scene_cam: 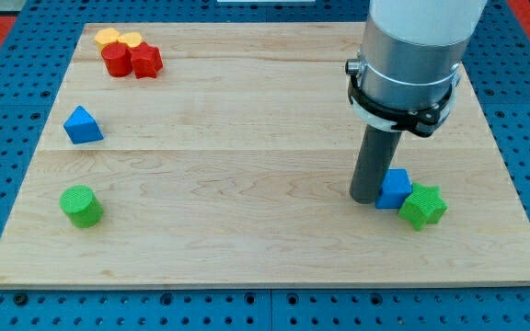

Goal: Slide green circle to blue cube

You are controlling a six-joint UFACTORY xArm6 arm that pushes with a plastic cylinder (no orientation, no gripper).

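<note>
The arm [410, 46] shows as a broad, smooth cylinder, pale grey-white at the top and darker metallic grey lower down. A black clamp ring [401, 99] wraps its lower edge, with a small bolted lug on the view's left side and a bracket on the right. Below it hangs a straight, matte, dark grey rod [375, 164], narrower than the housing, ending in my tip [366, 198], flat and blunt.

The arm comes down from the view's top right as a wide grey cylinder ringed by a black clamp, narrowing to a straight dark rod that stands upright. My tip [365, 199] rests on the board at the rod's lower end.
</note>
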